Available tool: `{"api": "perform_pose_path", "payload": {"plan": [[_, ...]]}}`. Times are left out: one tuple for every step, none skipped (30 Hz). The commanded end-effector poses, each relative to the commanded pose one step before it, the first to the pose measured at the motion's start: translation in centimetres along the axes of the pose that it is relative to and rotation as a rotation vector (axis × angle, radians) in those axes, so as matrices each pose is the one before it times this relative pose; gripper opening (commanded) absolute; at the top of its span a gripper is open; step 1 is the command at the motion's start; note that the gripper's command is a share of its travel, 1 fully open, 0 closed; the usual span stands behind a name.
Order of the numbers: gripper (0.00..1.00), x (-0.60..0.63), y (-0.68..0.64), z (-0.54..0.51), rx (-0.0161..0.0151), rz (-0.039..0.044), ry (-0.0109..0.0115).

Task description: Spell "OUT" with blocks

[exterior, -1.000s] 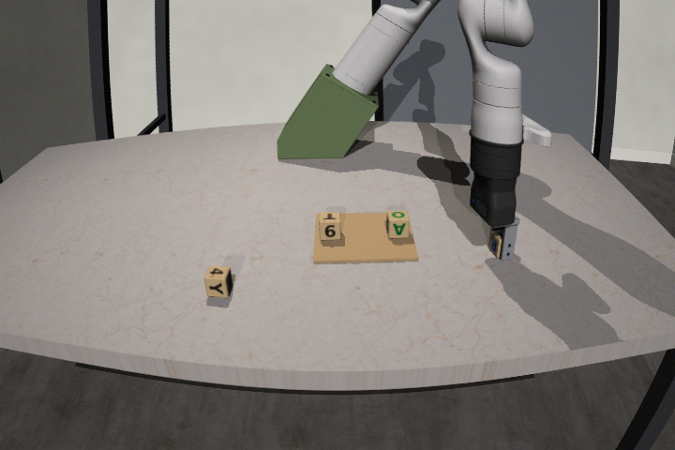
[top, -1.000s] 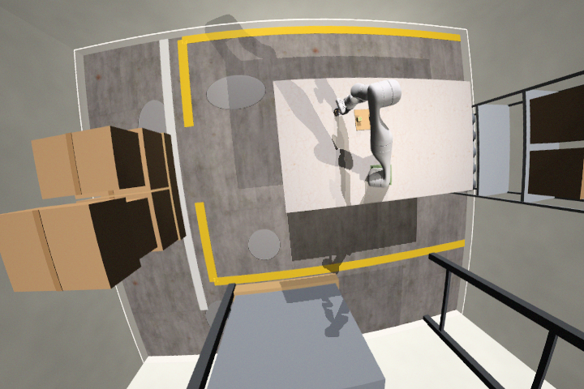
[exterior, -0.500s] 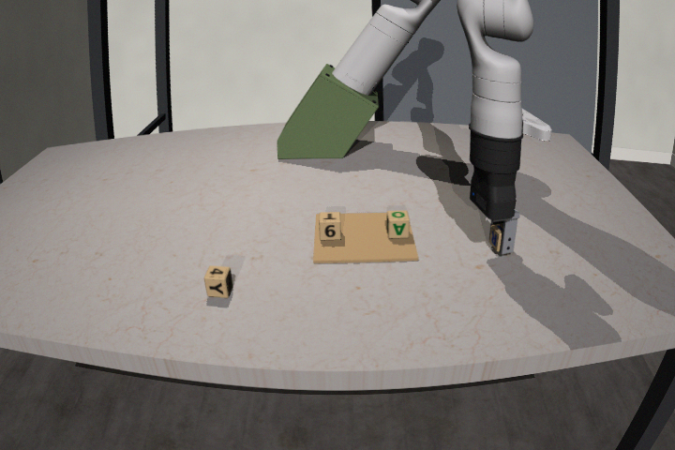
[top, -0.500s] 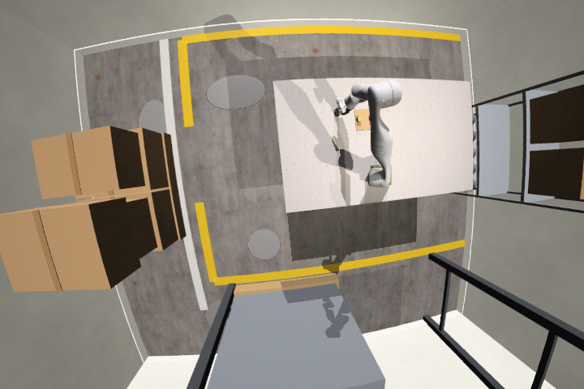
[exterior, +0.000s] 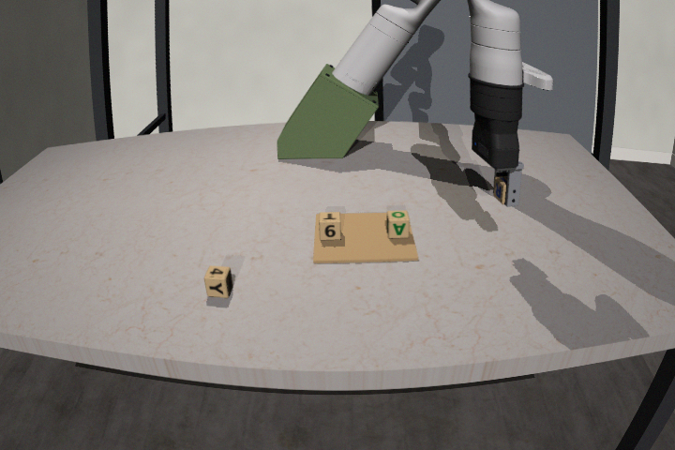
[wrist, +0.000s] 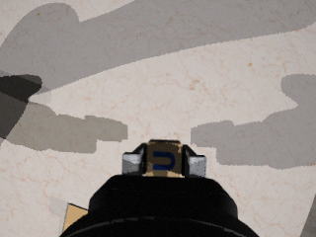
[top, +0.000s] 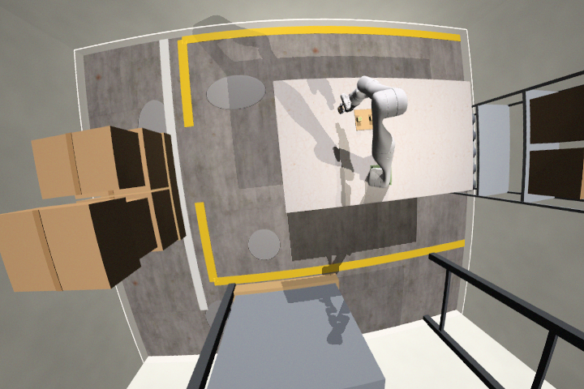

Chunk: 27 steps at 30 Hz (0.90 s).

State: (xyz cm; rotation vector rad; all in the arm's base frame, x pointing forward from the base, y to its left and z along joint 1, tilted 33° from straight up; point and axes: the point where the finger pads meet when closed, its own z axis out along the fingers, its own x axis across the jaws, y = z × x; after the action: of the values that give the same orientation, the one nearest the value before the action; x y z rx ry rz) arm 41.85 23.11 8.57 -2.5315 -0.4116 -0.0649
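A tan mat (exterior: 365, 238) lies mid-table. On it stand a block with a black T on top and 6 on its side (exterior: 330, 226), and a block with a green O on top and A on its side (exterior: 397, 223), with a gap between them. My gripper (exterior: 507, 191) hangs to the right of the mat, off it and above the table. It is shut on a tan block with a blue mark (wrist: 165, 158), which also shows between the fingers in the exterior view (exterior: 501, 189). A fourth block showing 4 and Y (exterior: 217, 281) lies on the table left of the mat.
The arm's green base (exterior: 324, 116) stands at the far side of the table. A corner of the mat (wrist: 75, 213) shows at the lower left in the wrist view. From above, the gripper (top: 343, 108) is beside the mat (top: 362, 120).
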Motion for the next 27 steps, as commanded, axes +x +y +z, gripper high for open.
{"api": "perform_pose_path", "payload": {"plan": [[0.57,0.728,0.219,-1.747,-0.01186,-0.0026,0.02514],[0.57,0.0,0.0,-0.147,0.0,0.0,0.0],[0.57,0.0,0.0,-0.082,0.0,0.0,0.0],[0.57,0.0,0.0,-0.033,0.0,0.0,0.0],[0.57,0.0,0.0,-0.005,0.0,0.0,0.0],[0.57,0.0,0.0,0.0,0.0,0.0,0.0],[0.57,0.0,0.0,0.0,0.0,0.0,0.0],[0.57,0.0,0.0,0.0,0.0,0.0,0.0],[0.57,0.0,0.0,0.0,0.0,0.0,0.0],[0.57,0.0,0.0,0.0,0.0,0.0,0.0],[0.57,0.0,0.0,0.0,0.0,0.0,0.0],[0.57,0.0,0.0,0.0,0.0,0.0,0.0],[0.57,0.0,0.0,0.0,0.0,0.0,0.0],[0.57,0.0,0.0,0.0,0.0,-0.00002,0.0],[0.57,-0.001,0.001,0.0,0.0,-0.00011,-0.00002],[0.57,-0.003,0.002,0.001,-0.00001,-0.0003,-0.00005],[0.57,-0.006,0.004,0.001,-0.00002,-0.00058,-0.0001],[0.57,-0.01,0.007,0.002,-0.00003,-0.00094,-0.00016],[0.57,-0.015,0.011,0.003,-0.00004,-0.00138,-0.00024],[0.57,-0.02,0.014,0.004,-0.00006,-0.00189,-0.00033],[0.57,-0.027,0.019,0.005,-0.00007,-0.00247,-0.00043],[0.57,-0.034,0.024,0.007,-0.00009,-0.00312,-0.00054],[0.57,-0.041,0.029,0.008,-0.00011,-0.00383,-0.00066],[0.57,0.0,0.0,0.0,0.0,0.0,0.0],[0.57,0.0,0.0,0.0,0.0,0.0,0.0],[0.57,-0.05,0.034,0.01,-0.00013,-0.00459,-0.00079],[0.57,-0.059,0.04,0.012,-0.00014,-0.0054,-0.00093]]}}
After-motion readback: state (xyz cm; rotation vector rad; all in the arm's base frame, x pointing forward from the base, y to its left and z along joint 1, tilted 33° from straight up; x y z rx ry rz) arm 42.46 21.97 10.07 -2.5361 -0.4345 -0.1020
